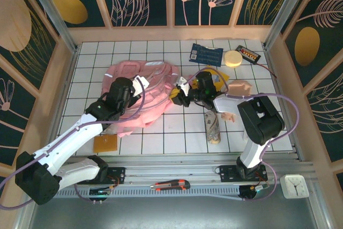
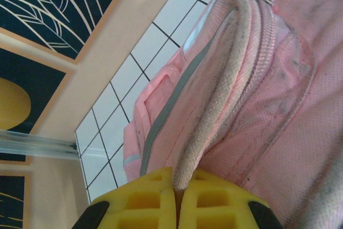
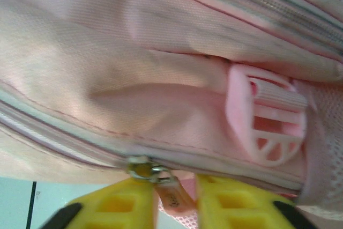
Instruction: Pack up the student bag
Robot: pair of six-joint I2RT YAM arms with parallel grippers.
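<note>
Hardly begun, by the look of things. Left of the table's (image 1: 161,143) middle, a bit toward the far edge: the big pink bag (image 1: 144,87), slumped on its side. Zip (image 3: 64,132) shut along the part seen from the right wrist, so most likely nothing packed yet.

Clamped tight on the bag's piped edge: the left gripper (image 2: 177,181), yellow fingers pressed together on it. Probably there to keep the bag steady.

At the bag's right side: the right gripper (image 3: 174,183), one yellow finger on each side of the little zip tab (image 3: 172,201), very close to it. Hard to tell whether truly pinched or only hugged.

Left to do, as a guess: pull the zip open, then put the things in, then zip up.

Waiting outside the bag:
- a blue book (image 1: 206,53) near the far edge
- a round yellow thing (image 1: 232,58) just beside the book
- a peach cloth (image 1: 239,86) toward the right edge
- a roll (image 1: 213,127) right of the middle, nearer the front
- an orange pad (image 1: 105,143) near the front edge, on the left
</note>
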